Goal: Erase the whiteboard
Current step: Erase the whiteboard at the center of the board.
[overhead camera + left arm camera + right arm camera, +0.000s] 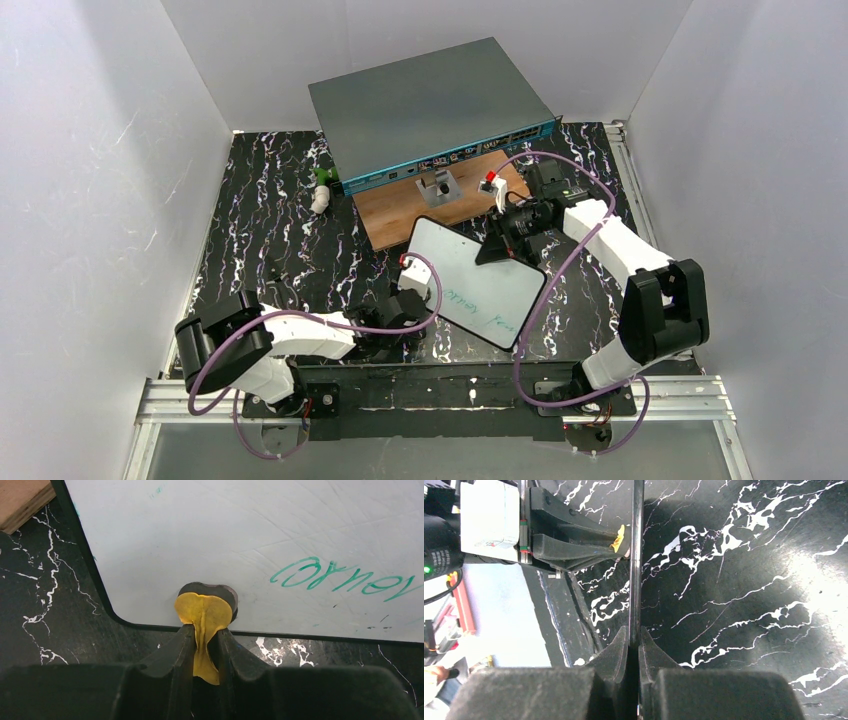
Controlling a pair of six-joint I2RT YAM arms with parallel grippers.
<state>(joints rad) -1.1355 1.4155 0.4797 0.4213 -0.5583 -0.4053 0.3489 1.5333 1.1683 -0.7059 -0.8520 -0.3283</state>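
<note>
Near counter [270, 220] centre, I am clamping the whiteboard [478, 290] by its one-o'clock rim in the right end effector [634, 642], judging it stiff, light, slick; left end effector [205, 635] is pinching a yellow pad [203, 611].

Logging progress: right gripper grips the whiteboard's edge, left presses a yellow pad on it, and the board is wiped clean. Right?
No: the whiteboard carries green writing, seen in the left wrist view. The rest holds: right gripper on its edge, left gripper pressing the yellow pad.
</note>
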